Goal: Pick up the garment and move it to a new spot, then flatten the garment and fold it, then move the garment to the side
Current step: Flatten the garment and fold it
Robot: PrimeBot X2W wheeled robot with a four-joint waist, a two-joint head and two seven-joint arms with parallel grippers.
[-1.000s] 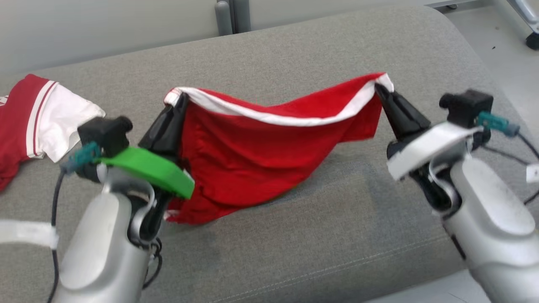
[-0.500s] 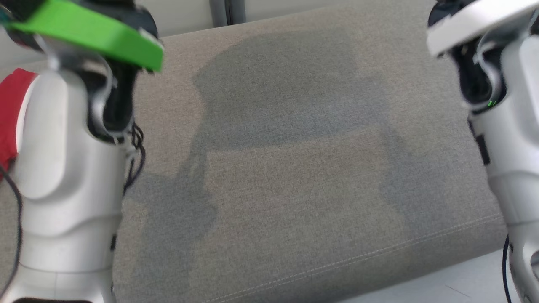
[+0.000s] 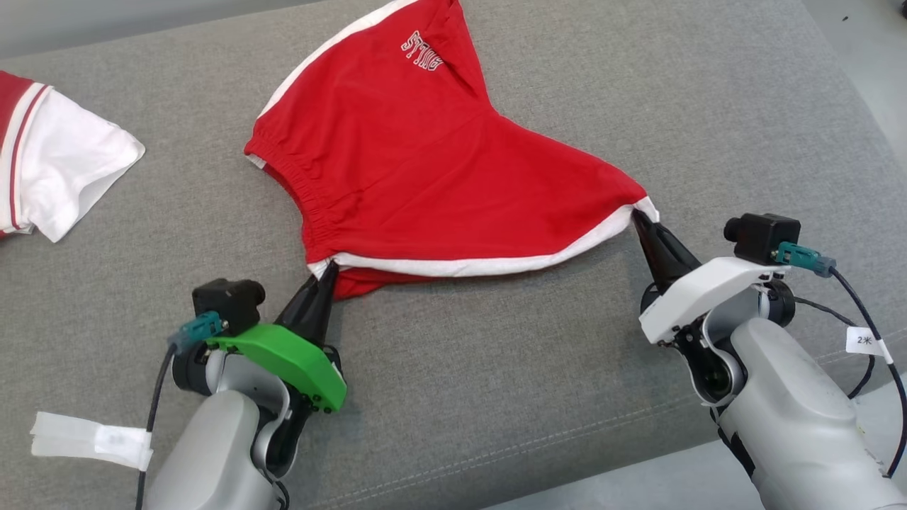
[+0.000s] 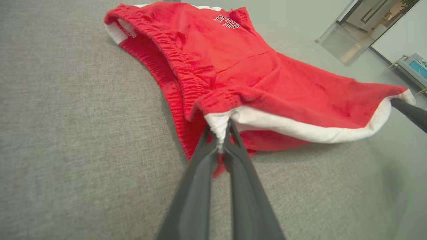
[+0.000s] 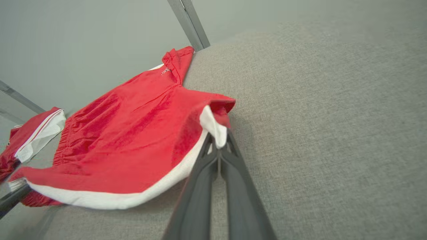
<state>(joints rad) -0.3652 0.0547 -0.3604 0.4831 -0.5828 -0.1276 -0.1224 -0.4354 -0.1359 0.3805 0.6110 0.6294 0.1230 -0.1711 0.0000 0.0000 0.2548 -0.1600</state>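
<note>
The garment (image 3: 432, 170) is a pair of red shorts with white trim and white lettering, spread on the grey cushion (image 3: 496, 397). Its near white-trimmed edge is stretched between my two grippers. My left gripper (image 3: 327, 270) is shut on the garment's near left corner, seen up close in the left wrist view as white trim (image 4: 218, 125) pinched between the fingers. My right gripper (image 3: 638, 216) is shut on the near right corner (image 5: 215, 133). The far end with the lettering (image 4: 227, 21) lies flat on the cushion.
A second red and white garment (image 3: 53, 170) lies at the cushion's far left. The cushion's front edge runs along the lower right, with pale floor (image 3: 638, 482) beyond it. A white tag (image 3: 92, 439) hangs from my left arm's cable.
The garment hung lifted between both grippers a second ago; now it lies spread on the cushion, near edge still pinched. Both arms swung high, then came down low and near. The camera view shifted.
</note>
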